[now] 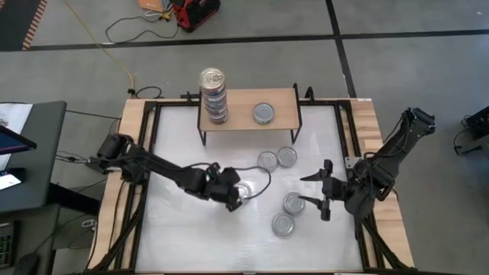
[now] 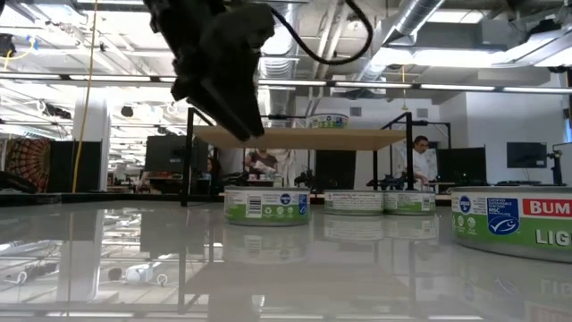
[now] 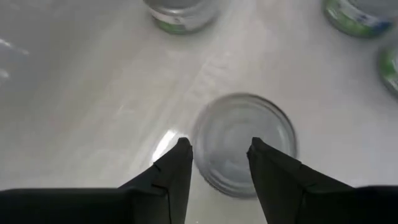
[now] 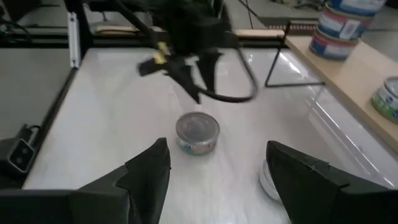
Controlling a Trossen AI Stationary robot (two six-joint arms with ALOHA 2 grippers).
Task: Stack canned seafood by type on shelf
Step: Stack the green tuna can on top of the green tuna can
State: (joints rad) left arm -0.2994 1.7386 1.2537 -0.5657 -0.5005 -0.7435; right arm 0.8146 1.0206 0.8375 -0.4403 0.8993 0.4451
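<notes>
- High view: a stack of tins (image 1: 214,95) stands at the left end of the shelf (image 1: 284,121), a lone silver-lidded tin (image 1: 263,114) to its right; five more tins lie on the white table (image 1: 183,237) in front. The left gripper (image 1: 237,195) hangs right over the leftmost loose tin (image 1: 244,191), clearly the nearer arm to it. The right gripper (image 1: 325,190) waits beside the tin (image 1: 294,202) at the table's right, fingers spread
- Low view: the left arm's gripper (image 2: 234,107) hangs above that tin (image 2: 266,205), seemingly not touching it
- Left wrist view: the tin (image 3: 244,142) lies lid-up straight below and slightly ahead of the half-open, empty jaws; being round, it sets no grip axis
- Right wrist view: the right jaws stand wide and empty, with a tin (image 4: 198,132) on the table ahead of them
</notes>
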